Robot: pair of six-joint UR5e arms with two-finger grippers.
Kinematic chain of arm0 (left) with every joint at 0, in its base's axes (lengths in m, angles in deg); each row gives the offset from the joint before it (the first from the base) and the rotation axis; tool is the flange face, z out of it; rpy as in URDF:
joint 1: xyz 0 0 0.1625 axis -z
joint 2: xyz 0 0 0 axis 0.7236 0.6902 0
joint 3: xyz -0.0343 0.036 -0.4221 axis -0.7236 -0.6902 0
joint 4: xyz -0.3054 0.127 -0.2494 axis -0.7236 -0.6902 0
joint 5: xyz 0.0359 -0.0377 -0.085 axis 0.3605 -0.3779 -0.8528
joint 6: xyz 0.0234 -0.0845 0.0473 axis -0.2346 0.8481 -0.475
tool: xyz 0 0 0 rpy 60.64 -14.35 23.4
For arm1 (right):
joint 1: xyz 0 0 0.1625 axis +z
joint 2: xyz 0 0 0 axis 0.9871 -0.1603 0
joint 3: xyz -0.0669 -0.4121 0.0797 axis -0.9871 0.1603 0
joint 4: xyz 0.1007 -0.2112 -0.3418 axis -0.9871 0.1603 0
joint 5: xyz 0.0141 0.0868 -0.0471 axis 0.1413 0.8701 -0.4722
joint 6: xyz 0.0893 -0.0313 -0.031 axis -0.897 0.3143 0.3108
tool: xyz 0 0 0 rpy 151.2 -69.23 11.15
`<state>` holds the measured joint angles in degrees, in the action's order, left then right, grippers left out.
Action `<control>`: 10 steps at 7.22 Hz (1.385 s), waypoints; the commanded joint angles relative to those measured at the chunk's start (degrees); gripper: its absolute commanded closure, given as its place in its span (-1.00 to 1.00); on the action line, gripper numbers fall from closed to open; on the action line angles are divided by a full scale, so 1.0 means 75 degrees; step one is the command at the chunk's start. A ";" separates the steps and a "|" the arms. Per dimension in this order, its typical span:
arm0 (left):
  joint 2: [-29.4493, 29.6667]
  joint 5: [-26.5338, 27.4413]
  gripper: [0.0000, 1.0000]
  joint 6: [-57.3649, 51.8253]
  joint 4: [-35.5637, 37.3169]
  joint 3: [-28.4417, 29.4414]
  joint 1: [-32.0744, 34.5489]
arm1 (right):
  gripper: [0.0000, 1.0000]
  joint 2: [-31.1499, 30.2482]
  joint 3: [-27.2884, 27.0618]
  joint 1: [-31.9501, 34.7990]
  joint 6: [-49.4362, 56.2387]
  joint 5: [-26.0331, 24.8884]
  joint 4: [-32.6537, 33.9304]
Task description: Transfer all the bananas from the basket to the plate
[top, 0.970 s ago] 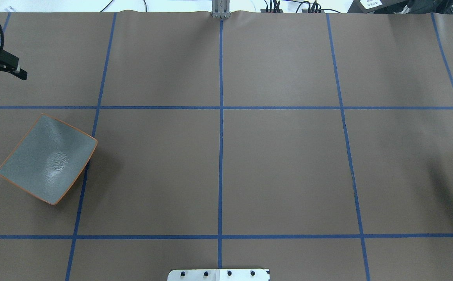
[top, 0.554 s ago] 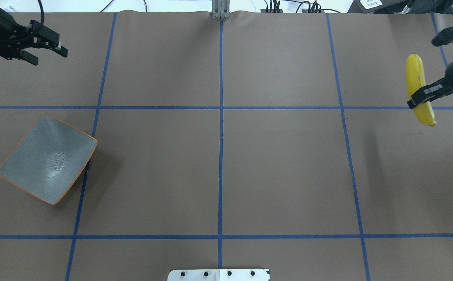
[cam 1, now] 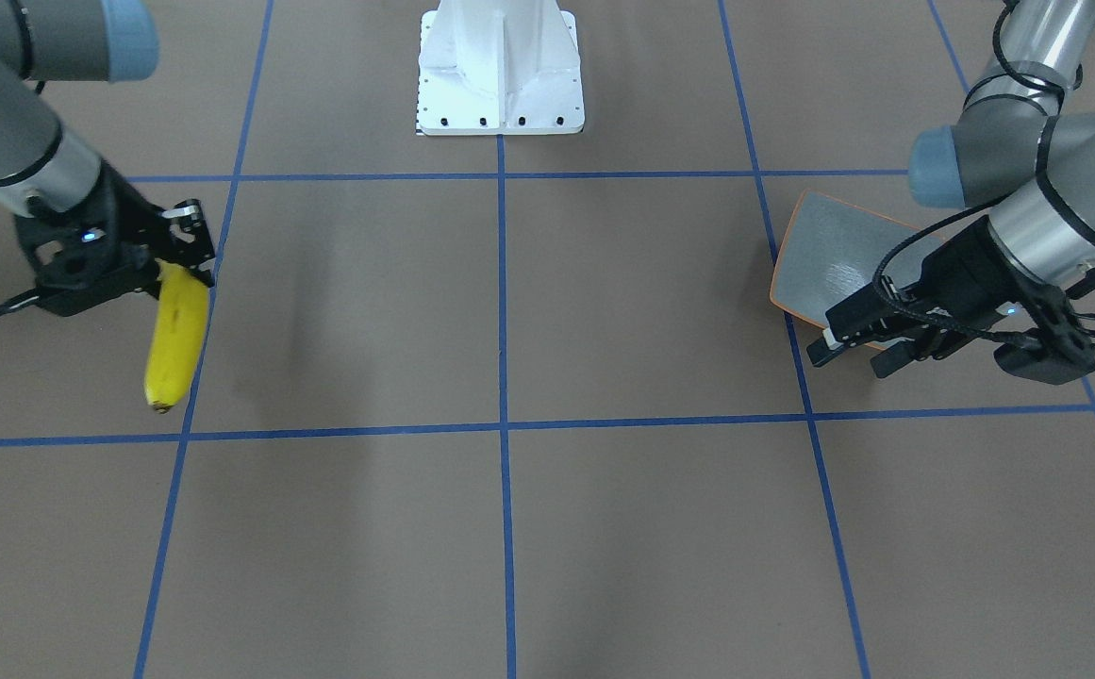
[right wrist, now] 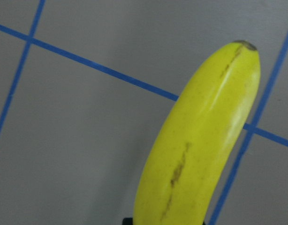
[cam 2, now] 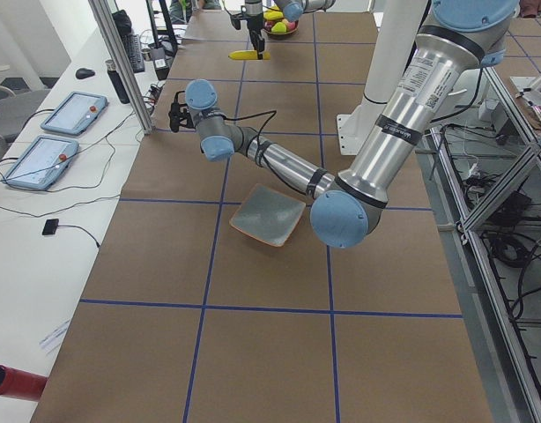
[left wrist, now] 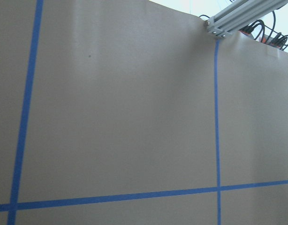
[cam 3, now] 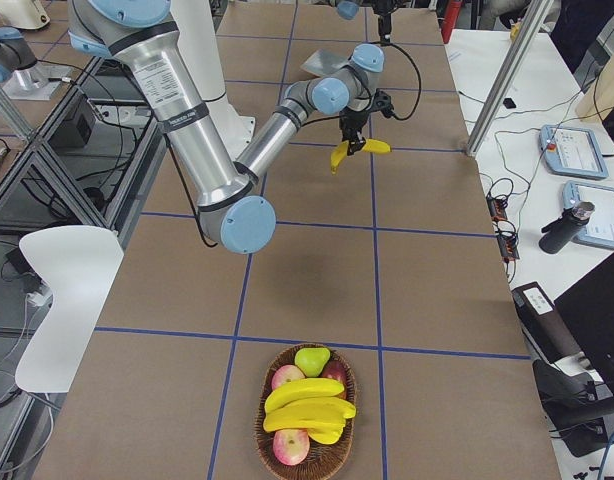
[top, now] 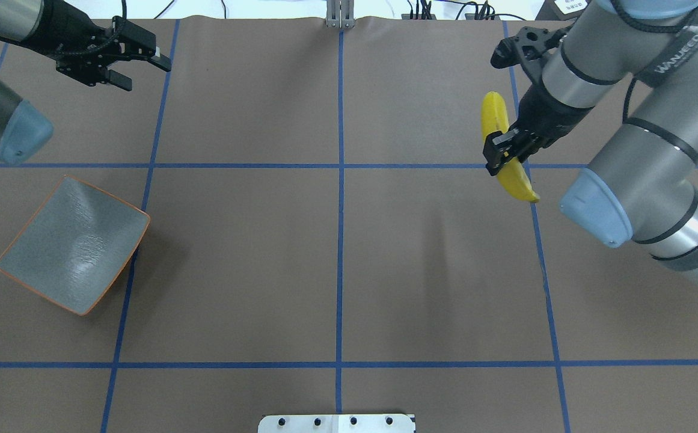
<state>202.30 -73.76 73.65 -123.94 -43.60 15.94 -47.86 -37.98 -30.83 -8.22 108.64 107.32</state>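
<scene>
Fingers of the right gripper [top: 500, 155] pinch a banana [top: 495, 119] around its middle, holding it above the brown table [top: 336, 264] on the robot's right half, well apart from the plate [top: 72, 246] on the left. The left gripper [top: 148, 76] hovers beyond the plate, fingers spread. More bananas [cam 3: 309, 405] lie in the basket [cam 3: 339, 452] at the table's right end, among apples [cam 3: 290, 447] and a pear [cam 3: 312, 360].

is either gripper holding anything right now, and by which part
The right gripper holds a banana, clamped around its middle and lifted off the table. The left gripper is open and holds nothing.
</scene>
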 commanded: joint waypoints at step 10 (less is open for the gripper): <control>0.0806 0.1005 -0.98 0.2668 -0.2316 0.0027 -0.1861 | 1.00 0.2994 0.2483 -0.1620 -0.2804 -0.0597 -0.1877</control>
<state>208.32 -66.67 93.43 -141.02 -43.44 2.47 -25.37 -19.51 -42.62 -26.83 105.26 96.49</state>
